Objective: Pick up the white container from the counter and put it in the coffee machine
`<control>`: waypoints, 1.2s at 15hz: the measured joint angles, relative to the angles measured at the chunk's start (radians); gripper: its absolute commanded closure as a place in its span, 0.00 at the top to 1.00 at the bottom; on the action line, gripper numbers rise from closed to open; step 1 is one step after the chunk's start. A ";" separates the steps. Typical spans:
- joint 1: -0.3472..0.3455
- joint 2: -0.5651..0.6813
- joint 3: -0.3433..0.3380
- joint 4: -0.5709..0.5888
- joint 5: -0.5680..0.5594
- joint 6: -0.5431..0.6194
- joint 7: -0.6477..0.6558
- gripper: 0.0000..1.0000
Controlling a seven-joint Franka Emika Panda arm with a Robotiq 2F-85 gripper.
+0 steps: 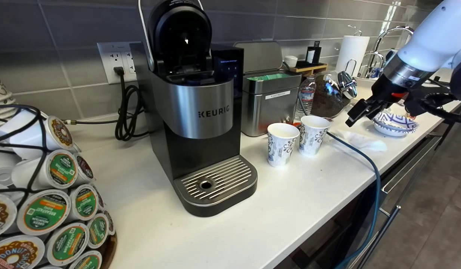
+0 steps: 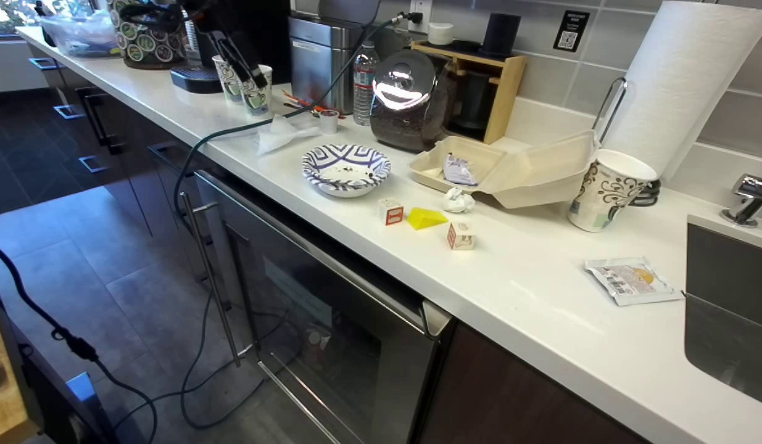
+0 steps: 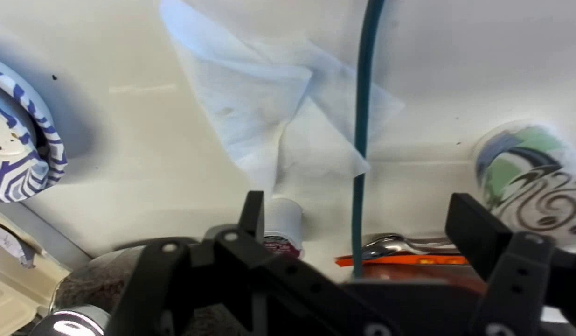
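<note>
The container (image 3: 285,224) stands on the counter (image 3: 129,154) just beside the napkin (image 3: 250,102), and we hold the claw (image 3: 360,207) wide overhead, presumably to straddle it, while the machine (image 1: 200,106) has its lid (image 1: 181,33) up, likely for loading.

The white counter (image 2: 516,271) is occupied by the coffee machine (image 1: 193,110), patterned cups (image 1: 281,146), the white container (image 3: 284,221), a bowl (image 2: 347,187) and a napkin (image 3: 250,100).

Exterior views along the counter (image 2: 522,277) from opposite directions, wrist view close, steeply downward
</note>
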State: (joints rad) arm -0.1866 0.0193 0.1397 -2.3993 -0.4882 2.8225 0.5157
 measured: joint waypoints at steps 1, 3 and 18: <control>-0.015 0.039 -0.017 0.027 0.002 0.028 -0.014 1.00; -0.036 0.126 -0.038 0.093 0.007 0.064 -0.024 1.00; -0.004 0.443 -0.087 0.429 0.012 0.069 0.074 0.79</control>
State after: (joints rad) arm -0.1909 0.4624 0.0528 -1.9698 -0.4765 2.8913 0.5893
